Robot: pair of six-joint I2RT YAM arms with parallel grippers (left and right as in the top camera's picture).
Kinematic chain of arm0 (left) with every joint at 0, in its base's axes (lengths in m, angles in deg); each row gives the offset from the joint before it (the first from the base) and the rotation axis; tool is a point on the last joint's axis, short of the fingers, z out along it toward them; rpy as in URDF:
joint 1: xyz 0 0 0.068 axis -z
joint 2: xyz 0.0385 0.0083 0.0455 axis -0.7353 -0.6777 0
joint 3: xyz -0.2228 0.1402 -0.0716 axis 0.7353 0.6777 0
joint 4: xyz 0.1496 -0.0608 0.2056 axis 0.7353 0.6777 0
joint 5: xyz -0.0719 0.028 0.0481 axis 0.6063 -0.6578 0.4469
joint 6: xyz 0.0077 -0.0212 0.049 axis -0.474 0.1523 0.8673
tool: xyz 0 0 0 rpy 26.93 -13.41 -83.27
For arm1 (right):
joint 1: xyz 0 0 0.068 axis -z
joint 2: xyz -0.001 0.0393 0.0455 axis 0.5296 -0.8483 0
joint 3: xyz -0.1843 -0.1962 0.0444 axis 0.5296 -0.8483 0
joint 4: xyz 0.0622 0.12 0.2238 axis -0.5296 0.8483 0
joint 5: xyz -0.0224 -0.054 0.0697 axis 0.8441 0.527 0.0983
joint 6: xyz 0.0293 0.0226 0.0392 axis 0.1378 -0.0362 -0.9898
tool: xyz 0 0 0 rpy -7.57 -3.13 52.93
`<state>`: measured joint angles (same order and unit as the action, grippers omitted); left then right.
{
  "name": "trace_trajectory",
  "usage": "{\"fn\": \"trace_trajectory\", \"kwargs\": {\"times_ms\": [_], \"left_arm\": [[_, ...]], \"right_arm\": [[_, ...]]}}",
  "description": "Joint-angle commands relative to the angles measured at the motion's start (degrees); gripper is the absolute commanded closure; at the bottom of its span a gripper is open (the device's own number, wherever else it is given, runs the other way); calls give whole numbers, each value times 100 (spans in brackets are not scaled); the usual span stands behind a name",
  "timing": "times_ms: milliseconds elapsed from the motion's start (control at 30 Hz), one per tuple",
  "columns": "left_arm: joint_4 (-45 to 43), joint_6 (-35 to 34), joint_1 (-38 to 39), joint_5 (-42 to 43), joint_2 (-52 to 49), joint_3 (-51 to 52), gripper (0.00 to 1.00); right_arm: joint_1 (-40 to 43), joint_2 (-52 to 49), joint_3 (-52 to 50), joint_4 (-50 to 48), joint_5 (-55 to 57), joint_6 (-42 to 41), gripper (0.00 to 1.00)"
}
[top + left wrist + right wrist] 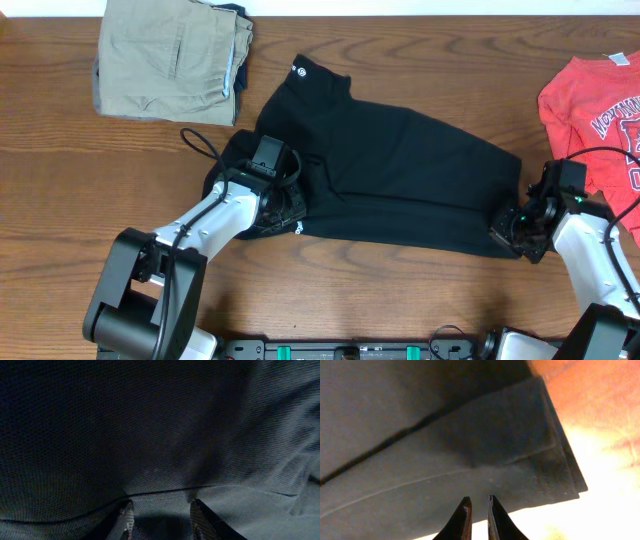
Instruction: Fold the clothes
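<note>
Right gripper [478, 502] nearly pressed together, just above shirt [400, 170] corner. Left gripper [161, 507] fingers parted on shirt's other end; grip unclear.

Black shirt [400, 170] with white logo marks [297, 70], tan trousers [165, 60], red T-shirt [590, 100], brown table [60, 190]

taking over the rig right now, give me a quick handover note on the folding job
Left gripper: on the left end of the shirt, jaws apart; whether they hold cloth can't be told.
Right gripper: at the shirt's right lower corner, jaws closed just above the layered edge, it seems.
Shirt: lies long across the middle of the table, with doubled layers at the right corner. Trousers folded at far left, red T-shirt at the right edge; both are clear of the jaws.
Done: at most a first lengthwise fold.
Left: fold the ends together into a compact stack, likely right end over to the left.
</note>
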<state>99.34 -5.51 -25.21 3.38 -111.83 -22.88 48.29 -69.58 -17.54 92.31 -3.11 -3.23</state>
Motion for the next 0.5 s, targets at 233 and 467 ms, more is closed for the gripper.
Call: {"fn": "trace_trajectory", "kwargs": {"times_ms": [233,467], "left_arm": [[420,-179,-57,-481,-345,393,39],[398,-177,-57,-525,-345,393,35]], "right_arm": [[33,-24,-114,352,1097,-684,1],[280,-24,-114,232,964,-544,3]]}}
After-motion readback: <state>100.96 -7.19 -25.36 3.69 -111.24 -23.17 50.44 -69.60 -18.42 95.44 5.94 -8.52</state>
